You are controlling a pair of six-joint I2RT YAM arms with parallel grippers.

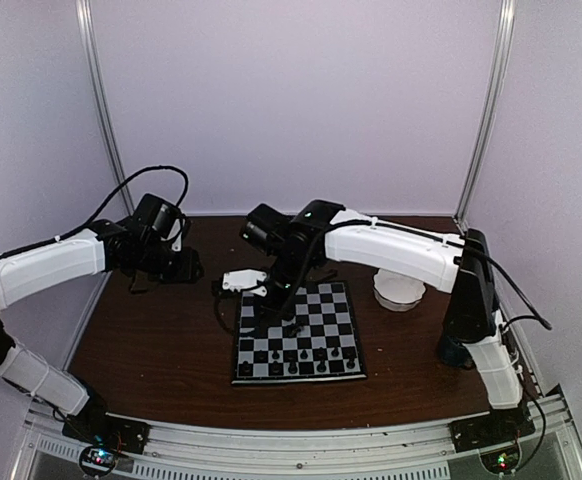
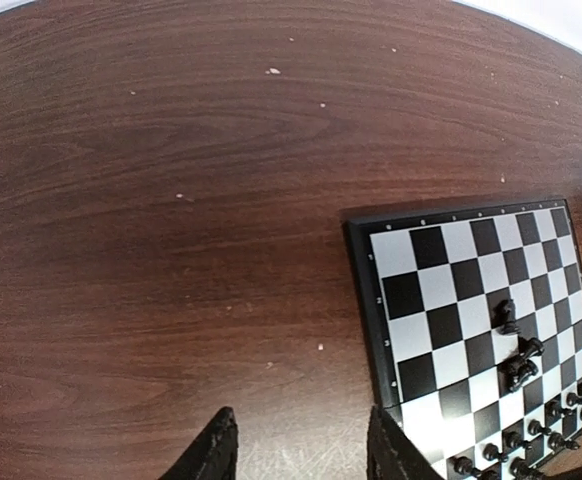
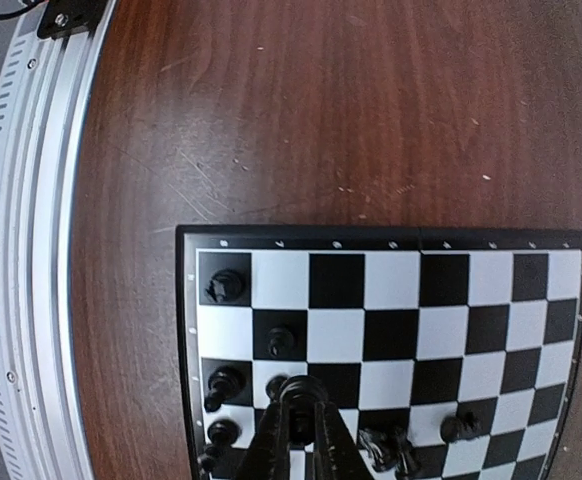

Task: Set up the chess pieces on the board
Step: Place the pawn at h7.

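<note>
The board [image 3: 391, 280] lies flat on the dark wooden worktop [image 3: 321, 120], near the middle and toward the arms' side. The small black chess pieces [image 3: 226, 287] stand scattered over it. Several are along the rows at one edge, a few are alone on squares further in, and two [image 2: 521, 368] lie tipped against each other near the centre.

The right claw [image 3: 299, 398] hangs low over the board with its fingers drawn almost together. A rounded dark head shows right at the tips, so it seems to be pinching one chess piece [image 3: 295, 384], though the fingers hide most of it. The left claw [image 2: 301, 455] sits about half open with nothing between its fingers, over bare worktop just beside the board's edge.

These pieces look very light, hard and glossy. They should take a firm squeeze without damage, but they could slip or twist out of a careless grip. Each is narrower than its square and stands on a small base, so a nudge from a passing finger would likely topple it or a neighbour. The best hold is probably from straight above, on the upper stem or head, with the fingers lined up along the free squares. The tipped pair will need a hold across the body and then righting. The board itself is thin and may slide if pushed sideways.
</note>
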